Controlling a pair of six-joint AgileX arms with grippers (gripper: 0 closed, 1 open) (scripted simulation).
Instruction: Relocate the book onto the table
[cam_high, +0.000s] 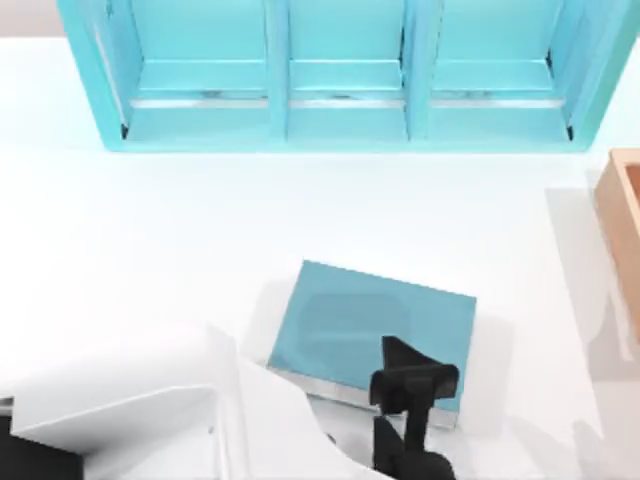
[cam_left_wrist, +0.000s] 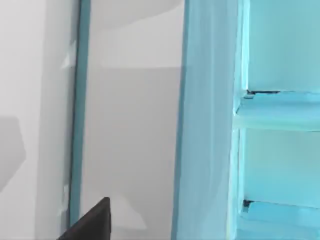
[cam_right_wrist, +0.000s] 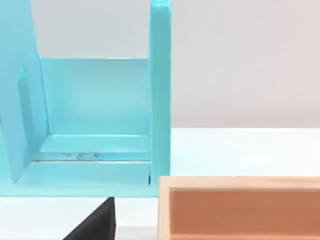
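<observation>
The book (cam_high: 370, 330) is level at the counter (cam_high: 150, 240), lower centre; the left hand (cam_high: 412, 385) is at its near edge, grip unclear.

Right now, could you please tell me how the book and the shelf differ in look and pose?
The book is a closed slab, level, at the table; the shelf is an open unit split into compartments. The book is far smaller than the shelf. The book sits near the front, turned slightly askew; the shelf stands squarely along the back. Both are blue-toned, the book darker teal.
</observation>
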